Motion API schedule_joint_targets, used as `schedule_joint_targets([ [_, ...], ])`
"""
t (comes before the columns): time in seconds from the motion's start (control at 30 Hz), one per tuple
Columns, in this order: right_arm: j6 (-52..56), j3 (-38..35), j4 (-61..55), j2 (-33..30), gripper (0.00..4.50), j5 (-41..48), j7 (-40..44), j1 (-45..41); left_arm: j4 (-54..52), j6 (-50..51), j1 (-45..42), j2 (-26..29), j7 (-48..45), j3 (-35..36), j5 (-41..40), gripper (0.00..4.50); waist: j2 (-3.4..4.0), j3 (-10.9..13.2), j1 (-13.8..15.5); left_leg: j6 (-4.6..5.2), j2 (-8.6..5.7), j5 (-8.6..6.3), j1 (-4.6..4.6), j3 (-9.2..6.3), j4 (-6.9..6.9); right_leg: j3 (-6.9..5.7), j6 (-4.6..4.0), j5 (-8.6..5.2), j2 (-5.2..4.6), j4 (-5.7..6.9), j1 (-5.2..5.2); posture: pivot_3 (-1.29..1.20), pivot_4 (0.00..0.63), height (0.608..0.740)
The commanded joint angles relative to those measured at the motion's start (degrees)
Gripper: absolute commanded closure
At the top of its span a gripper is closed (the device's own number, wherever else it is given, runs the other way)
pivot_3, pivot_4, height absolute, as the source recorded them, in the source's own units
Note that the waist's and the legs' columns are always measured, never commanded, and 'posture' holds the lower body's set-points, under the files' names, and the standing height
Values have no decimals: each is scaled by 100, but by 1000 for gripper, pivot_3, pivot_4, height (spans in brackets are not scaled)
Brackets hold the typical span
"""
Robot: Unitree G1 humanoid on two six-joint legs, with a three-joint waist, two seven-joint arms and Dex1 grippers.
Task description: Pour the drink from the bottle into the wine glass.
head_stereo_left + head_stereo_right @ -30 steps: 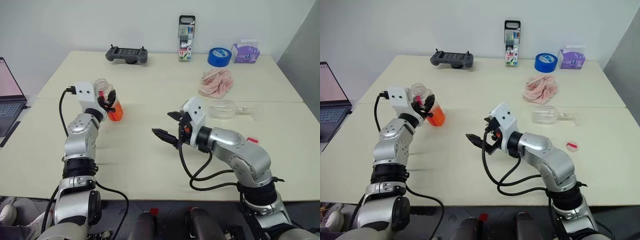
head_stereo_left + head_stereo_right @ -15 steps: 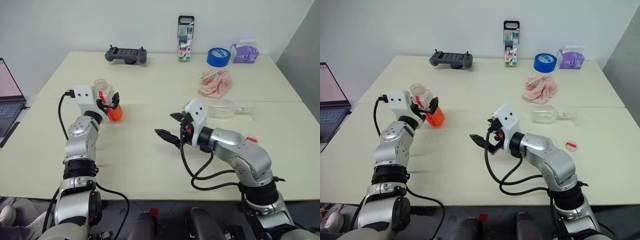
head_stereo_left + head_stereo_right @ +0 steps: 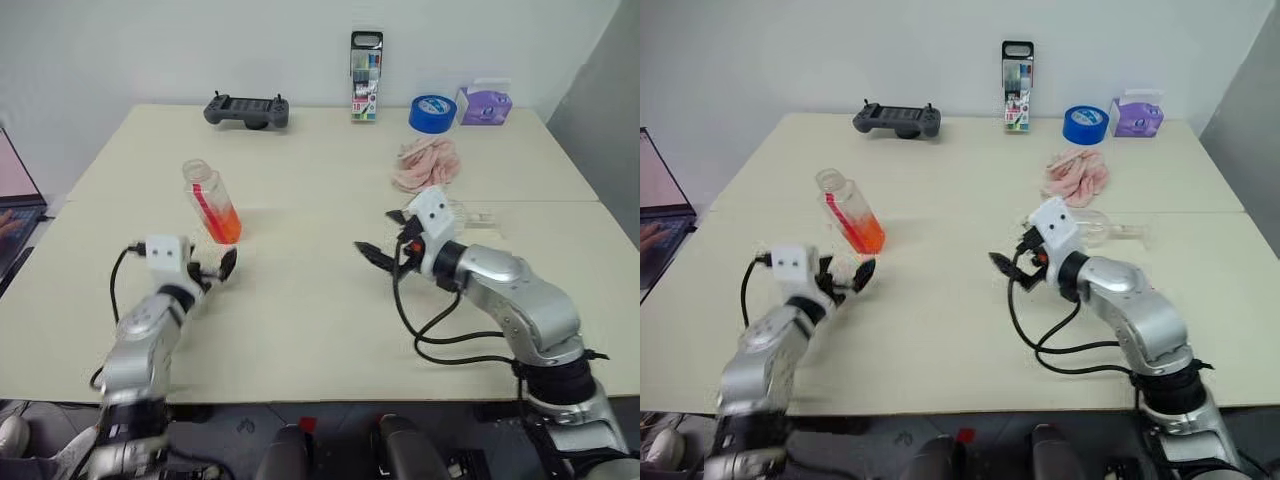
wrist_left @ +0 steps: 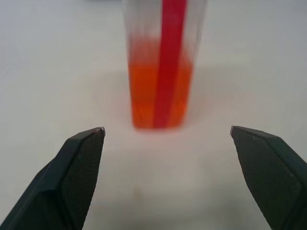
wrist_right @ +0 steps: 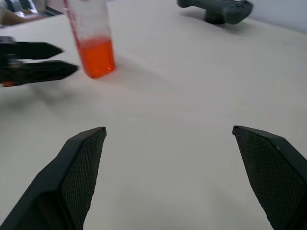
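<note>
The bottle (image 3: 210,200) stands alone on the left half of the table (image 3: 300,330), leaning a touch in the head views, no cap on its open neck. The drink (image 3: 225,225) sits low in it, a band of orange-red liquid at the bottom, with the red label strip running up its side.

The left hand (image 3: 215,272) is just in front of the bottle, near the table top, fingers spread wide and gripping nothing. In the left wrist view the bottle (image 4: 160,62) stands dead ahead between the two black fingers (image 4: 72,177), clear of both, with bare table in between.

Over on the right, the right hand (image 3: 385,252) hovers above the table, its fingers pointing toward the middle, also wide open and empty. In its wrist view the bottle (image 5: 91,40) and the tips of the left hand (image 5: 36,64) sit side by side across the table, well away.

The wine glass (image 3: 470,216) lies on its side just behind the right hand, partly hidden by the wrist, stem pointing toward the right edge. No liquid shows in it.

Along the back edge: a grey game controller (image 3: 246,109), a tall black-topped marker case (image 3: 365,62), a roll of blue tape (image 3: 433,113) and a purple tissue box (image 3: 484,104). A pink cloth (image 3: 425,165) lies crumpled in front of the tape.
</note>
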Motion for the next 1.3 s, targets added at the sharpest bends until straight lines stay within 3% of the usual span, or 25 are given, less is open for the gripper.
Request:
schedule_joint_targets([
  [0.03,-214,-319,-108,-417,0,-478,-178,194,-1190,16,624,159,-628,-452,-203,15,-2,0,17,0,1,0,-1,-7,1,-5,0,0,1,0,1,0,150,740],
  [0.1,-329,-295,70,-759,0,-816,-219,345,-1572,-20,857,220,-1016,-891,-215,15,-1,0,85,0,-3,0,1,-13,2,-15,-1,-2,2,1,10,0,150,740],
  [0.23,-1176,747,947,-2120,0,-2486,-87,240,-1617,306,7,46,-1299,-1769,-252,15,3,4,177,17,-23,12,22,7,9,-21,1,-6,6,-8,45,0,150,740],
  [0.33,-1785,1199,1693,-2336,0,-3136,29,-93,-1456,591,-582,-82,-1433,-2146,-325,15,-1,3,127,25,-27,16,51,30,0,-18,20,-17,15,-15,65,0,150,740],
  [0.5,-2700,1595,3232,-2092,0,-3865,53,-769,-1432,943,-1225,-182,-1732,-2404,-592,15,-3,5,-39,27,-4,8,68,59,-11,5,-1,-3,11,-15,64,0,150,740],
  [0.9,-4617,1857,6605,-1200,0,-4711,-276,-2048,-1291,1044,-1664,-49,-1929,-2393,-556,15,-4,6,-5,27,-11,7,68,64,-6,11,-2,-3,27,-8,60,0,150,740],
  [1.07,-4985,1849,7517,-1004,1599,-4888,-557,-2362,-1302,991,-1599,-37,-1864,-2379,-481,0,-4,6,-1,27,-12,7,67,63,-5,13,-3,-2,24,-8,60,0,150,740],
  [1.3,-4492,1862,6885,-995,3981,-5116,-84,-2398,-1249,942,-1474,78,-1818,-2314,-350,0,-3,6,-12,27,-8,7,70,58,-7,15,-3,-2,23,-6,60,0,150,740],
])
